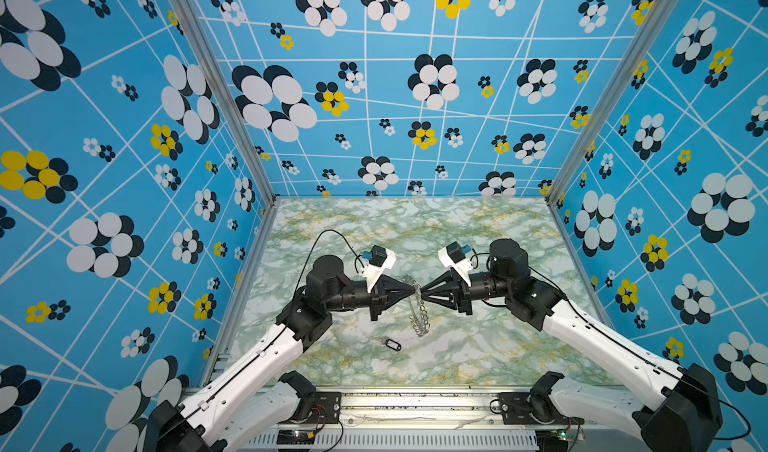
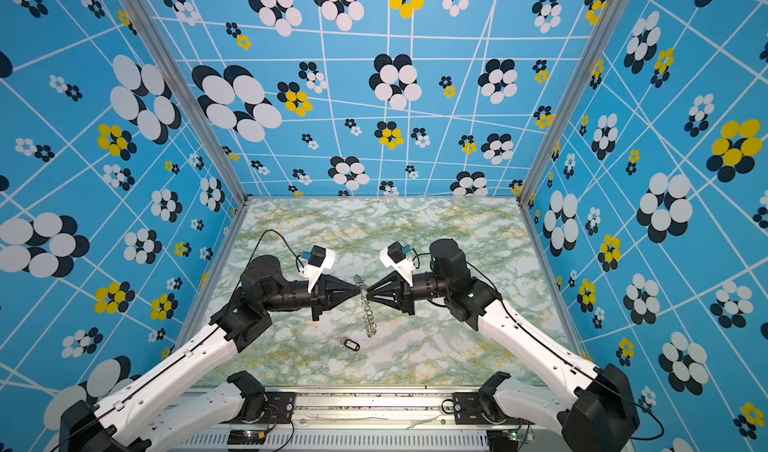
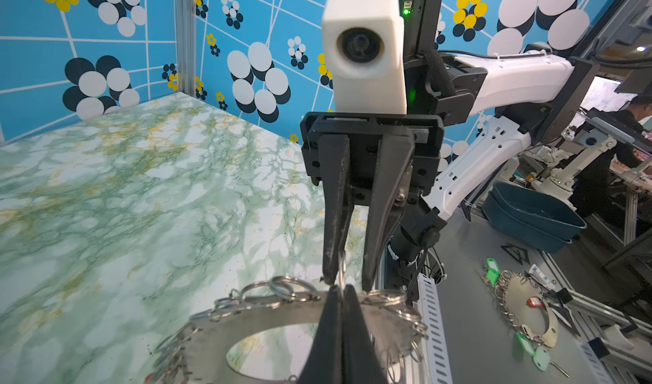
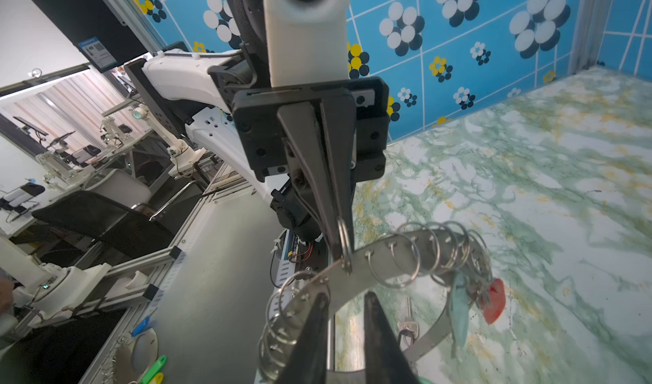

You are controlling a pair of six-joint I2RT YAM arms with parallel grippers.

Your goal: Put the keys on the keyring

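The keyring point(image 1: 417, 312) point(image 2: 368, 317) hangs edge-on above the table's middle in both top views. My left gripper point(image 1: 415, 291) point(image 3: 340, 288) is shut on one wire loop at its upper rim. In the left wrist view the grey disc point(image 3: 211, 329) spreads below the shut fingertips. My right gripper point(image 1: 423, 293) point(image 4: 346, 295) faces it from the other side, jaws apart, tips at the disc point(image 4: 381, 258). A red tag point(image 4: 494, 304) and a green tag point(image 4: 458, 315) hang from loops on the ring. The black-tagged key point(image 1: 390, 343) point(image 2: 352, 344) lies on the table.
Patterned blue walls point(image 1: 124, 180) close in the marble table point(image 1: 478, 242) on three sides. Outside the front rail, on a grey bench, lie another ring with tags point(image 3: 522, 304) and a dark blue bin point(image 3: 529, 220).
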